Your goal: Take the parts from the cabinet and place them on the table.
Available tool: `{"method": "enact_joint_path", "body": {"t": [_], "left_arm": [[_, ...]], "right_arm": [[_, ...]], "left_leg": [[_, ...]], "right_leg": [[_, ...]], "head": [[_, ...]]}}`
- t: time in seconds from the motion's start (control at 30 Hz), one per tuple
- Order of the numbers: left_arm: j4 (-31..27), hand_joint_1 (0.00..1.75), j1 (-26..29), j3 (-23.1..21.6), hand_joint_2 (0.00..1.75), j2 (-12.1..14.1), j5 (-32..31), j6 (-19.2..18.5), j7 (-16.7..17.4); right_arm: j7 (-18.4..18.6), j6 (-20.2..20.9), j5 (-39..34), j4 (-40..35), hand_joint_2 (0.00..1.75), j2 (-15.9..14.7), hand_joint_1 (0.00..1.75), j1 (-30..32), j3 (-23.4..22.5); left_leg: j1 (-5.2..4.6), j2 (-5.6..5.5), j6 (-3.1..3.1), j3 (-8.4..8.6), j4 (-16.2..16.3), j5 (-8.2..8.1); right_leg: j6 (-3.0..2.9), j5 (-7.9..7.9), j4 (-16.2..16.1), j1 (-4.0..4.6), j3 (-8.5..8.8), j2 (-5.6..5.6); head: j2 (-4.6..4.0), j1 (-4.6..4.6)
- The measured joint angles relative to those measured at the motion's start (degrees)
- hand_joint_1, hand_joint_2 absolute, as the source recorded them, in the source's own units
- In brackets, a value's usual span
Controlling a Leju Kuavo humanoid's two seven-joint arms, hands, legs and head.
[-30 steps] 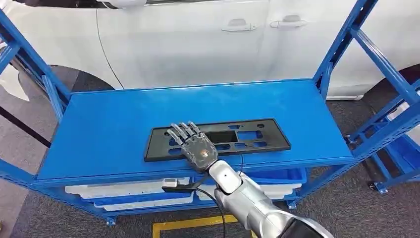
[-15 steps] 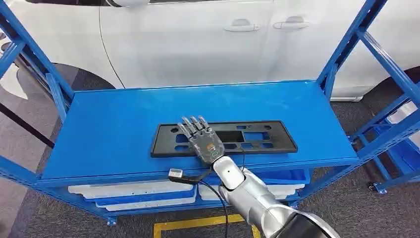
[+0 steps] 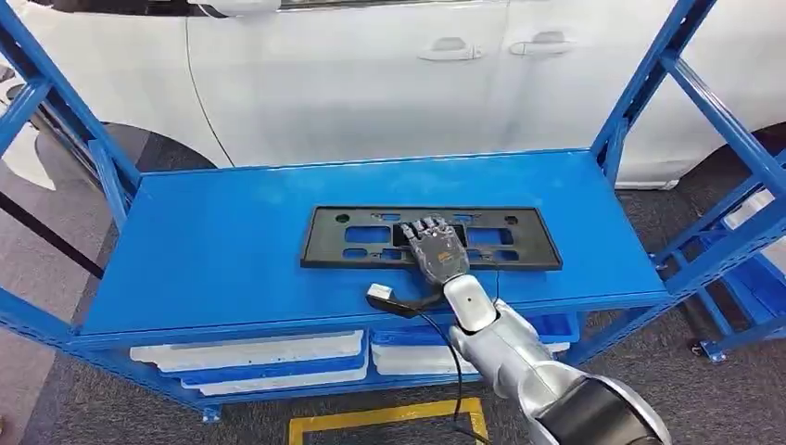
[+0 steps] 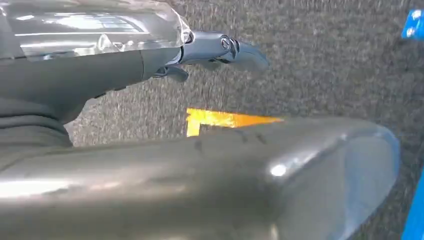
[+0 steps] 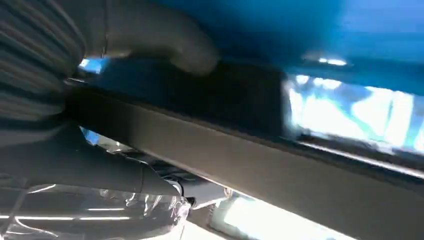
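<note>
The right hand [image 3: 436, 248] grips an edge of the long black perforated plastic panel [image 3: 519, 244] on the blue metal shelf [image 3: 213, 241]; lifting and delivery apparently remain.

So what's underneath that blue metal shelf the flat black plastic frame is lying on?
Under the blue metal shelf, a lower level holds white trays set on blue ones. Their contents cannot be seen: the shelf top covers them, and the robot's right arm hides part of that level.
</note>
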Motion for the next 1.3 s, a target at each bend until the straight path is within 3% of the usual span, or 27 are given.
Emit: {"method": "enact_joint_path", "body": {"t": [0.03, 0.13, 0.17, 0.2, 0.23, 0.3, 0.33, 0.4, 0.43, 0.5, 0.53, 0.57, 0.63, 0.67, 0.7, 0.77, 0.83, 0.87, 0.9, 0.93, 1.0, 1.07, 1.13, 1.17, 1.2, 1.23, 1.3], "left_arm": [[0.02, 0.0, 0.05, -0.02, 0.0, -0.04, -0.02, -0.04, -0.09], [0.02, 0.0, 0.11, 0.0, 0.0, -0.02, -0.05, -0.07, -0.09], [0.02, 0.0, 0.12, 0.0, 0.0, -0.02, -0.05, -0.07, -0.11], [0.02, 0.0, 0.15, 0.0, 0.0, -0.02, -0.07, -0.07, -0.13], [0.02, 0.0, 0.14, 0.0, 0.0, -0.02, -0.07, -0.07, -0.15], [0.02, 0.0, 0.13, 0.0, 0.0, -0.02, -0.11, -0.24, -0.52], [0.02, 0.0, 0.11, 0.0, 0.0, -0.02, -0.18, -0.5, -1.05], [0.04, 0.0, 0.02, -0.02, 0.0, -0.04, -0.33, -1.14, -2.3], [0.04, 0.0, 0.07, -0.02, 1.75, -0.04, -0.4, -1.33, -2.8], [0.04, 0.0, 0.18, -0.02, 1.75, -0.04, -0.39, -1.95, -4.44], [0.02, 0.0, 0.12, -0.02, 1.75, -0.04, -0.4, -1.99, -5.05], [0.02, 0.0, 0.07, -0.02, 1.75, -0.04, -0.39, -1.99, -5.31], [0.02, 0.0, 0.13, -0.02, 1.75, -0.04, -0.24, -2.08, -5.64], [0.02, 0.0, 0.17, 0.0, 1.75, -0.02, -0.22, -2.12, -5.66], [0.02, 0.0, 0.2, 0.0, 1.75, -0.02, -0.2, -2.14, -5.7], [0.02, 0.0, 0.19, 0.0, 1.75, -0.02, -0.13, -2.14, -5.79], [0.04, 0.0, 0.17, 0.0, 1.75, -0.04, -0.13, -2.16, -5.81], [0.07, 0.0, 0.1, -0.02, 1.75, -0.2, -0.11, -2.21, -5.81], [0.05, 0.0, 0.07, 0.0, 1.75, -0.15, -0.13, -2.27, -5.81], [0.07, 0.0, 0.12, 0.0, 1.75, -0.13, -0.13, -2.34, -5.81], [0.04, 0.0, 0.13, 0.0, 1.75, -0.11, -0.07, -2.73, -6.43], [0.07, 0.0, 0.17, -0.02, 1.75, -0.04, -0.07, -3.92, -6.91], [0.07, 0.0, -0.15, -0.02, 1.75, -0.02, -0.09, -4.85, -7.12], [0.07, 0.0, -0.34, -0.02, 1.75, -0.02, -0.09, -5.01, -7.15], [0.07, 0.0, -0.51, -0.02, 1.75, -0.02, -0.2, -5.16, -7.13], [0.07, 0.0, -0.6, -0.02, 1.75, 0.0, -0.24, -5.31, -7.13], [0.07, 0.0, -0.52, 0.0, 1.75, 0.13, -0.24, -5.84, -7.19]], "right_arm": [[0.0, 0.0, 0.0, 0.26, 1.75, -0.28, 1.75, -0.01, -0.11], [0.0, 0.0, 0.0, 0.75, 1.75, -0.46, 1.75, 0.2, -0.33], [-0.09, -0.02, 0.0, 0.94, 1.75, -0.53, 1.75, 0.3, -0.35], [-0.13, -0.07, 0.0, 1.05, 1.75, -0.53, 1.75, 0.29, -0.39], [-0.24, -0.15, 0.0, 1.12, 1.75, -0.55, 1.75, 0.25, -0.46], [-0.59, -0.31, 0.13, 1.25, 1.75, -0.57, 1.75, 0.16, -0.78], [-0.68, -0.35, 0.22, 1.27, 1.75, -0.59, 1.75, 0.07, -0.98], [-1.07, -0.44, 0.24, 1.31, 1.75, -0.72, 1.75, 0.0, -1.35], [-1.22, -0.52, 0.26, 1.31, 1.75, -0.72, 1.75, 0.0, -1.42], [-1.36, -0.74, 0.28, 1.36, 1.75, -0.88, 1.75, -0.04, -1.53], [-1.55, -0.85, 0.3, 1.36, 1.75, -0.94, 1.75, -0.03, -1.7], [-1.9, -0.98, 0.3, 1.38, 1.75, -0.96, 1.75, -0.05, -1.81], [-2.69, -1.25, 0.2, 1.51, 1.75, -0.96, 1.75, 0.13, -2.21], [-2.86, -1.4, 0.13, 1.6, 1.75, -0.96, 1.75, 0.17, -2.43], [-3.04, -1.49, 0.13, 1.66, 1.75, -0.96, 1.75, 0.17, -2.58], [-3.1, -1.53, 0.13, 1.71, 1.75, -0.96, 1.75, 0.14, -2.78], [-3.21, -1.59, 0.13, 1.71, 1.75, -0.96, 1.75, -0.05, -2.86], [-3.39, -1.75, 0.02, 1.71, 1.75, -0.96, 1.75, -0.18, -2.91], [-4.56, -2.07, -0.65, 1.58, 1.75, -0.94, 1.75, -0.17, -3.1], [-6.0, -2.21, -1.62, 1.0, 1.75, -0.79, 1.75, 0.15, -3.34], [-13.38, -2.25, -6.42, -2.33, 1.75, -0.74, 1.75, 1.22, -4.88], [-29.06, -2.49, -17.58, -8.73, 1.75, 0.22, 1.75, 2.71, -8.31], [-45.86, -2.95, -30.47, -15.63, 1.75, 1.7, 1.75, 4.24, -12.88], [-48.99, -1.87, -34.58, -17.95, 1.75, 1.77, 1.75, 5.21, -13.53], [-48.98, 0.01, -41.8, -21.65, 1.75, 2.03, 1.75, 6.59, -13.68], [-48.98, 2.26, -49.99, -25.7, 1.75, 1.65, 1.75, 8.23, -13.62], [-49.0, 7.51, -68.6, -37.82, 1.75, -0.53, 1.75, 11.56, -12.19]], "left_leg": [[0.11, 0.05, -0.21, -0.46, 1.42, -1.19], [0.52, 0.04, -0.96, -6.36, 14.37, -7.9], [0.57, 0.05, -1.18, -7.8, 17.45, -8.67], [0.71, 0.05, -1.33, -7.98, 17.7, -7.92], [0.87, 0.06, -1.43, -6.71, 14.99, -5.9], [1.13, 0.18, -1.55, -1.78, 4.97, -0.77], [1.26, 0.31, -1.49, 0.12, 0.67, -0.19], [0.83, 0.0, -0.31, 0.22, 0.53, -0.5], [0.81, -0.01, 0.0, 0.15, 0.58, -0.46], [0.81, 0.0, 0.82, 0.22, 0.15, -0.08], [0.93, 0.02, 1.16, 0.32, -0.06, 0.12], [0.93, 0.05, 1.58, 0.2, -0.11, 0.18], [0.8, 0.07, 1.73, -0.13, -0.09, 0.25], [0.73, 0.07, 1.75, -0.21, -0.07, 0.26], [0.68, 0.06, 1.75, -0.18, -0.06, 0.26], [0.61, -0.06, 1.7, 0.08, -0.06, 0.22], [0.57, -0.14, 1.55, 0.3, -0.08, 0.13], [0.21, -0.13, 1.28, 0.11, 0.1, 0.0], [0.39, -0.14, 0.88, -0.08, 0.03, 0.1], [0.49, -0.13, 0.62, -0.07, 0.0, 0.1], [0.32, -0.15, -0.16, 0.14, -0.41, 0.26], [0.52, 0.01, -0.45, -1.02, 2.7, -2.29], [0.7, 0.0, -0.93, -5.23, 12.06, -6.99], [0.71, 0.0, -1.16, -7.05, 15.81, -8.35], [0.72, 0.0, -1.28, -8.19, 17.85, -8.49], [0.8, 0.03, -1.35, -7.8, 16.73, -7.22], [0.97, 0.07, -1.49, -3.78, 8.22, -2.46]], "right_leg": [[-0.26, 0.16, -0.37, 0.04, 0.2, -0.11], [-0.49, 0.24, -0.33, 0.02, -0.07, -0.16], [-0.48, 0.23, -0.26, 0.0, -0.11, -0.15], [-0.44, 0.21, -0.22, -0.05, -0.07, -0.11], [-0.28, 0.1, -0.11, -0.12, 0.03, -0.05], [0.22, -0.3, 0.48, -0.3, 0.15, 0.04], [0.6, -0.59, 0.9, -0.29, 0.03, 0.08], [1.23, -0.59, 1.21, 0.15, -0.39, 0.28], [1.47, -0.51, 1.12, 0.14, -0.35, 0.3], [2.15, -0.59, 1.12, -0.01, -0.28, 0.33], [2.4, -1.55, 2.1, -0.27, -0.61, 0.3], [2.58, -3.58, 4.94, -0.21, -1.96, 0.26], [2.93, -8.31, 15.06, -0.28, -6.83, 0.26], [2.96, -9.45, 18.77, -0.28, -8.69, 0.25], [2.89, -9.12, 20.0, -0.28, -9.35, 0.25], [2.4, -4.8, 13.72, -0.19, -6.25, 0.26], [1.23, -0.1, 2.85, 0.19, -0.9, 0.3], [0.92, -0.83, 1.2, 0.59, -0.24, 0.24], [1.01, -0.56, 1.08, 0.62, -0.49, 0.12], [0.97, -0.58, 1.11, 0.77, -0.57, 0.18], [0.26, -0.25, 0.49, 0.51, -0.41, 0.16], [-0.52, 0.25, -0.43, 0.1, 0.08, 0.06], [-0.69, 0.19, -0.39, 0.19, 0.07, 0.27], [-0.69, 0.16, -0.35, 0.24, 0.09, 0.18], [-0.6, 0.07, -0.25, 0.24, 0.12, 0.07], [-0.4, -0.09, -0.12, 0.2, 0.19, -0.09], [0.08, -0.61, 0.6, 0.0, 0.15, -0.59]], "head": [[0.0, 0.02], [0.0, 0.0], [0.0, 0.0], [0.0, 0.0], [0.0, 0.0], [0.0, 0.0], [0.0, 0.0], [0.0, 0.0], [0.0, 0.02], [0.0, 0.0], [0.0, 0.02], [0.0, 0.02], [0.0, 0.02], [0.0, 0.02], [0.0, 0.02], [0.0, 0.02], [0.0, 0.02], [0.0, 0.02], [0.0, 0.02], [0.0, 0.02], [0.0, 0.02], [0.0, 0.0], [0.0, 0.0], [0.0, 0.0], [0.0, 0.0], [0.0, 0.0], [0.0, 0.0]]}}
